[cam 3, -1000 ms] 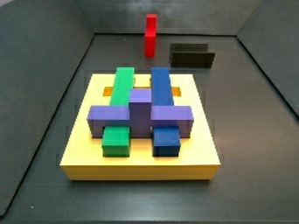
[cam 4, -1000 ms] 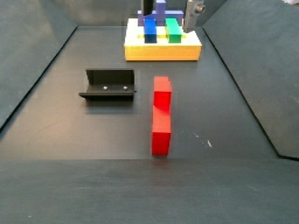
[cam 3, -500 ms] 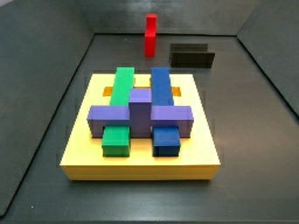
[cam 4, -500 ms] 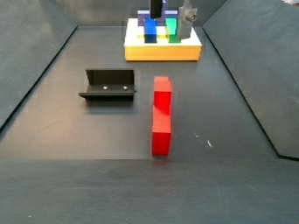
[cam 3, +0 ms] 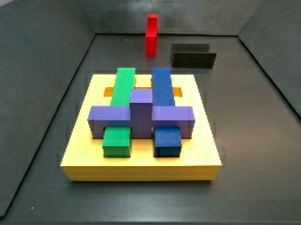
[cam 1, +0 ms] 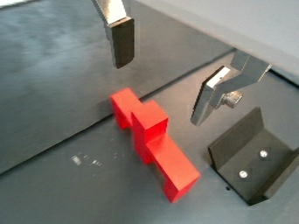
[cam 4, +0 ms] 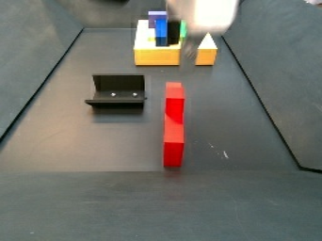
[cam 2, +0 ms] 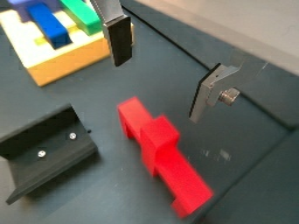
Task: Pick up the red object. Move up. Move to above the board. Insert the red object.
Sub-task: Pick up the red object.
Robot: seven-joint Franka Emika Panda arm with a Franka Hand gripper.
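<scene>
Gripper hovering, silver-plate fingers apart, empty; bright red blocky crossbar piece lying below gap, long axis toward 5 o'clock.

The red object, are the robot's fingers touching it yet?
Apart. In both wrist views the gripper hangs open above the red object, and dark floor shows between each of the fingers and the piece.

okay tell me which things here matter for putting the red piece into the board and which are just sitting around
Part of the job:
red object, lying on the floor, not yet held
board, yellow
hand, open, hanging above the red object in both wrist views

Just lying about:
fixture, beside the red object
green block, blue block and purple block, already on the board
</scene>
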